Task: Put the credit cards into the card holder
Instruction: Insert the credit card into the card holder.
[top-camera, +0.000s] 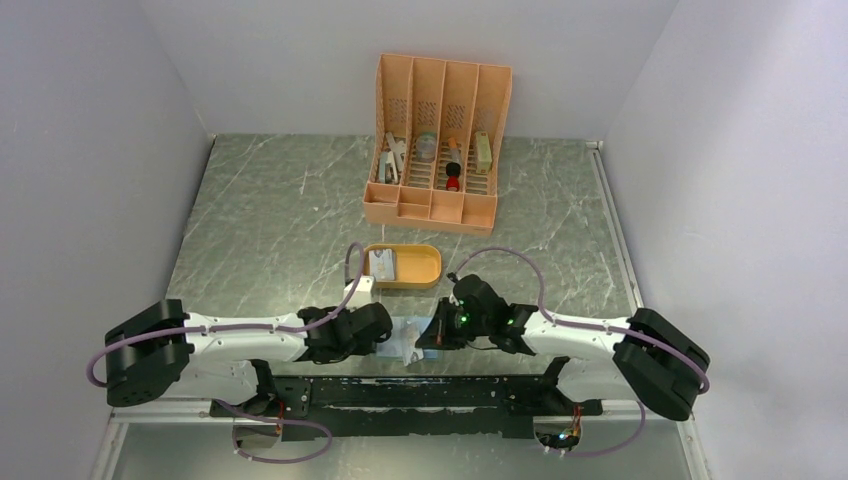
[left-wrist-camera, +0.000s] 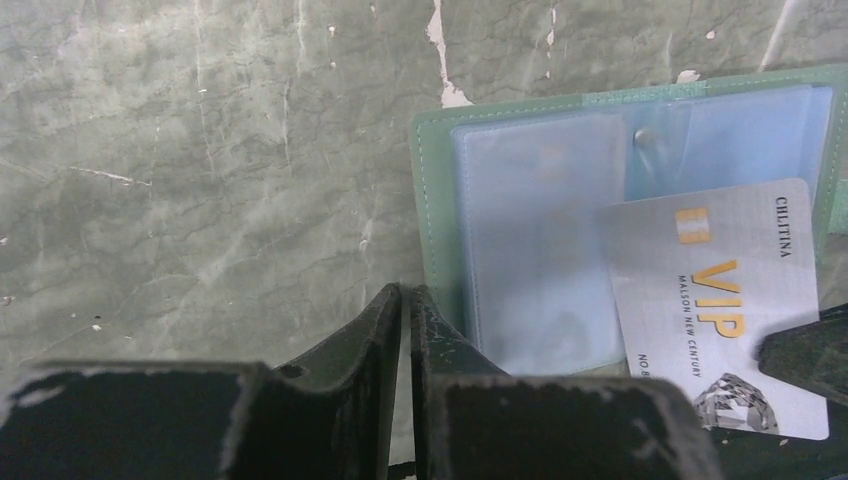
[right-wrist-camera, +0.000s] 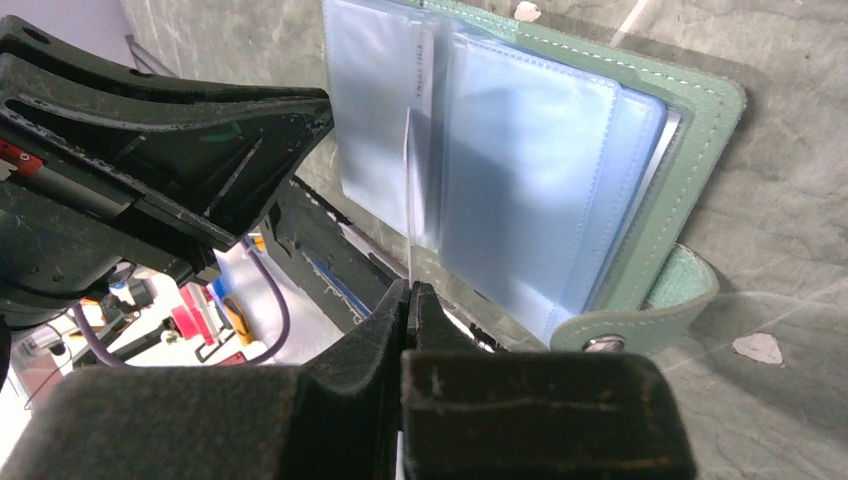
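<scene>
Left gripper (left-wrist-camera: 405, 300), jaws almost together and empty, sits at the left edge of the open green card holder (left-wrist-camera: 435, 200), near edge of the table (left-wrist-camera: 200, 150). A silver VIP credit card (left-wrist-camera: 720, 290) rests against its clear pockets, pinched by the closed right gripper (right-wrist-camera: 408, 295).

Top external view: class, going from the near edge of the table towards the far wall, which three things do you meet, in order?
Card holder → orange oval tray → tall orange slotted organizer.
</scene>
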